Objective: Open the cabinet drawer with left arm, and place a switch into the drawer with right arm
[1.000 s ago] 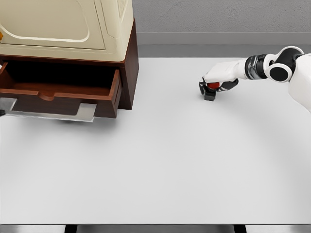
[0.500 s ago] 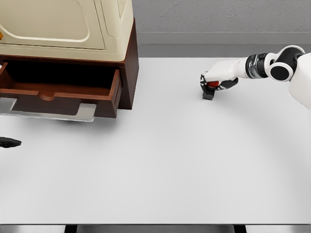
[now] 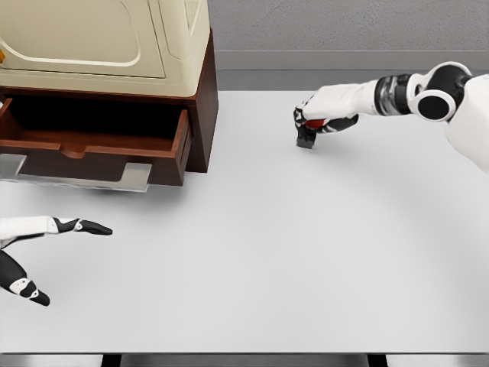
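right hand [image 3: 315,122] clutching switch [image 3: 307,134], arm outstretched

We're looking at a bare simulated test bench, not a lived-in room: a broad, featureless white table [image 3: 252,252] fills the frame under a plain grey wall [image 3: 344,27] across the top. At upper left sits a dark wooden cabinet [image 3: 200,115] carrying a cream appliance-like box [image 3: 99,38], all with flat rendered surfaces.

R hand [image 3: 315,122] w/ switch [image 3: 307,136] shifted left; L hand [image 3: 30,252] entered.
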Controlling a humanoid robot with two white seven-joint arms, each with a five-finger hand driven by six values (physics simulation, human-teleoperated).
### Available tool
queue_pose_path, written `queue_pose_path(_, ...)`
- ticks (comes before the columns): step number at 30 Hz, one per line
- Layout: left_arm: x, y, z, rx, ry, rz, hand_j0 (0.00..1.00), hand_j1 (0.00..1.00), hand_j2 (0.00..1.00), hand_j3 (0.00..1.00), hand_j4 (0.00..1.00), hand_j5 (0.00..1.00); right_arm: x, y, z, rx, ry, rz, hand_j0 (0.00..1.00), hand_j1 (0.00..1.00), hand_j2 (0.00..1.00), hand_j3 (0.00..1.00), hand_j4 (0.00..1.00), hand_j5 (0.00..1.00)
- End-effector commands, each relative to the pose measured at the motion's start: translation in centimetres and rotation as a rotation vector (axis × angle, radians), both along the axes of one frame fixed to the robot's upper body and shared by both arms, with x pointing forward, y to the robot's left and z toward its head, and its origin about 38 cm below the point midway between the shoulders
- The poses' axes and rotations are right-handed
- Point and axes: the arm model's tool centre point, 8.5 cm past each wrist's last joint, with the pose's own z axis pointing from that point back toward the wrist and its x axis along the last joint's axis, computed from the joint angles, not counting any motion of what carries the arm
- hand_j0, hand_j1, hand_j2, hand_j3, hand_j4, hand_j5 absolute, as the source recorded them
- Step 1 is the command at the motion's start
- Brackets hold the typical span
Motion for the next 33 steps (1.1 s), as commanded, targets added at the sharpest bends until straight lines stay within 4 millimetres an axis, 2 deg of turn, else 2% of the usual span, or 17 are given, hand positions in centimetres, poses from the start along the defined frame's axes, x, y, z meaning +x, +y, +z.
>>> queue_pose_path(1,0.3,-0.8,-0.2,-0.022,0.001,-0.014,1.00,1.00,1.00,1.00,1.00,1.00,-0.9,1.6,1.2,0.022,-0.026,0.058,0.41,0.41,0.41,0.41,0.41,0.41)
queue_pose_path(4,0.4,-1.1,-0.2,-0.026,0.002,-0.019,1.00,1.00,1.00,1.00,1.00,1.00,-1.5,2.8,1.9,0.036,-0.043,0.099,0.41,0.41,0.41,0.41,0.41,0.41)
queue_pose_path(7,0.4,-1.0,-0.3,-0.026,0.003,-0.019,1.00,1.00,1.00,1.00,1.00,1.00,-1.6,3.6,3.7,0.051,-0.074,0.127,0.41,0.41,0.41,0.41,0.41,0.41)
queue_pose_path(11,0.4,-1.0,-0.3,-0.026,0.003,-0.019,1.00,1.00,1.00,1.00,1.00,1.00,-2.3,5.5,5.2,0.077,-0.096,0.186,0.41,0.41,0.41,0.41,0.41,0.41)
queue_pose_path(13,0.4,-1.0,-0.3,-0.026,0.003,-0.019,1.00,1.00,1.00,1.00,1.00,1.00,-2.4,7.2,6.1,0.082,-0.114,0.219,0.41,0.41,0.41,0.41,0.41,0.41)
queue_pose_path(18,0.4,-1.1,-0.3,-0.027,0.004,-0.020,1.00,1.00,1.00,1.00,1.00,1.00,-3.8,9.7,6.6,0.079,-0.131,0.302,0.41,0.41,0.41,0.41,0.41,0.41)
queue_pose_path(25,0.4,-1.2,-0.3,-0.029,0.004,-0.022,1.00,1.00,1.00,1.00,1.00,1.00,-5.1,11.8,9.4,0.114,-0.172,0.377,0.41,0.41,0.41,0.41,0.41,0.41)
queue_pose_path(29,0.4,-1.3,-0.5,-0.030,0.007,-0.023,1.00,1.00,1.00,1.00,1.00,1.00,-5.9,14.9,10.4,0.123,-0.190,0.443,0.41,0.41,0.41,0.41,0.41,0.41)
queue_pose_path(33,0.4,-1.3,-0.5,-0.030,0.007,-0.023,1.00,1.00,1.00,1.00,1.00,1.00,-6.3,16.5,11.5,0.131,-0.208,0.476,0.41,0.41,0.41,0.41,0.41,0.41)
